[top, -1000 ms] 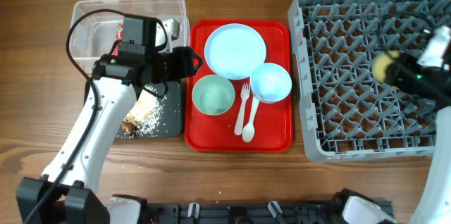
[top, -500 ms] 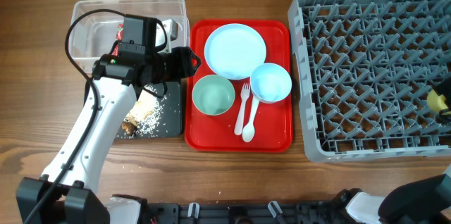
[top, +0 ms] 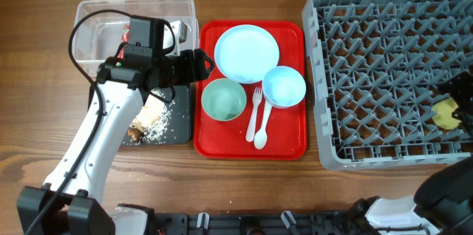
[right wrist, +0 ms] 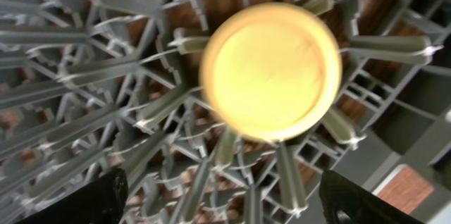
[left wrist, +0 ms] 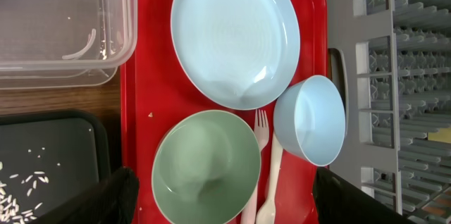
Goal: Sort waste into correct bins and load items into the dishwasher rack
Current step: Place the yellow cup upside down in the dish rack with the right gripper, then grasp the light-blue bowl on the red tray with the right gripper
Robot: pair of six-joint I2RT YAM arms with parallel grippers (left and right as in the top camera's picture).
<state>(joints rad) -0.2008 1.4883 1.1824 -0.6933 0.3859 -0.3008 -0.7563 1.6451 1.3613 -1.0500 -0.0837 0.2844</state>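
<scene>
The yellow cup [right wrist: 271, 69] rests among the pegs near the right edge of the grey dishwasher rack [top: 369, 58]; it also shows in the overhead view [top: 446, 114]. My right gripper [right wrist: 225, 203] is open above it and touches nothing; overhead it sits at the frame's right edge [top: 461, 93]. My left gripper [left wrist: 225, 206] is open and empty above the pale green bowl [left wrist: 206, 168]. The light blue plate [left wrist: 236, 37], small blue bowl [left wrist: 310, 120], white fork [left wrist: 261, 129] and spoon [top: 260, 136] lie on the red tray [top: 222, 146].
The clear tub [top: 92, 13] at the back left holds a red wrapper [top: 126, 34], partly hidden by my left arm. The black tray [top: 177, 128] in front of it holds crumbly food scraps [top: 148, 122]. The tissue is not visible.
My right gripper carried the yellow cup from mid-rack to the rack's right side and let it go there. The left arm has barely moved.
</scene>
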